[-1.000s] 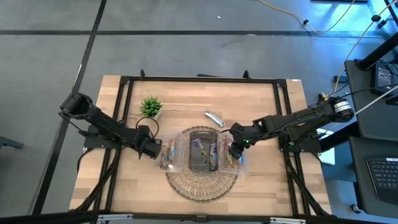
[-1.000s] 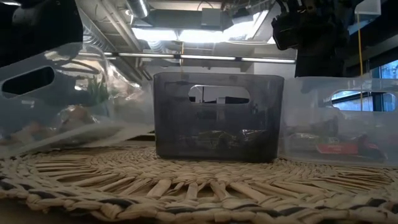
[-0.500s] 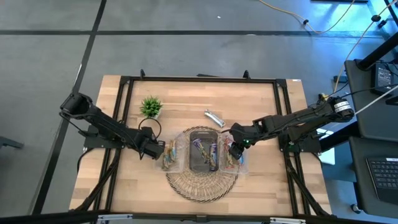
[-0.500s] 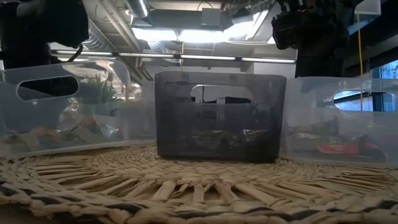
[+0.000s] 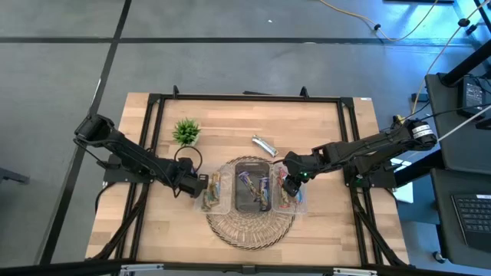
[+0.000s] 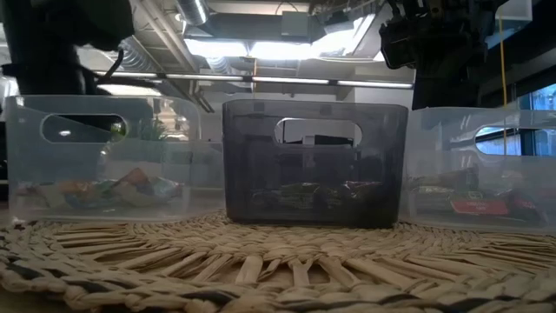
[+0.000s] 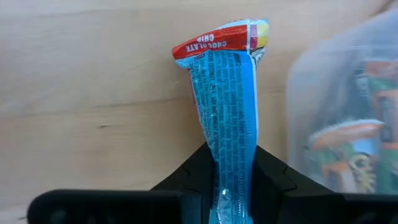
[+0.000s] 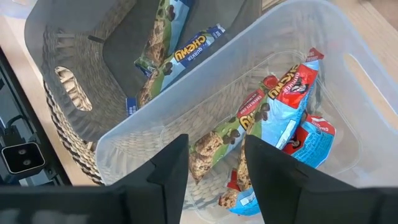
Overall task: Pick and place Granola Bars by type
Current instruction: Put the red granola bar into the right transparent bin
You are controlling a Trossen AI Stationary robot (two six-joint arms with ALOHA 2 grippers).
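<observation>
While the right gripper [image 5: 288, 182] hangs open over the right bin [image 5: 298, 201]:
left gripper [image 5: 201, 182] pinches a blue bar [image 7: 229, 112] beside the left bin [image 5: 215, 205].

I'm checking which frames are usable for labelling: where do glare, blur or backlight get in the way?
Low view: bright ceiling lights backlight the clear bins, contents dim. Left wrist view: the blue bar in the left hand is sharp, the bin beside it blurred. Right wrist view: bars crisp through clear plastic.

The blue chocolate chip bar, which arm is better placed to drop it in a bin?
The left. The left gripper is already shut on the blue chocolate chip bar, right beside the left clear bin. The right gripper hangs open and empty over the right clear bin.
</observation>
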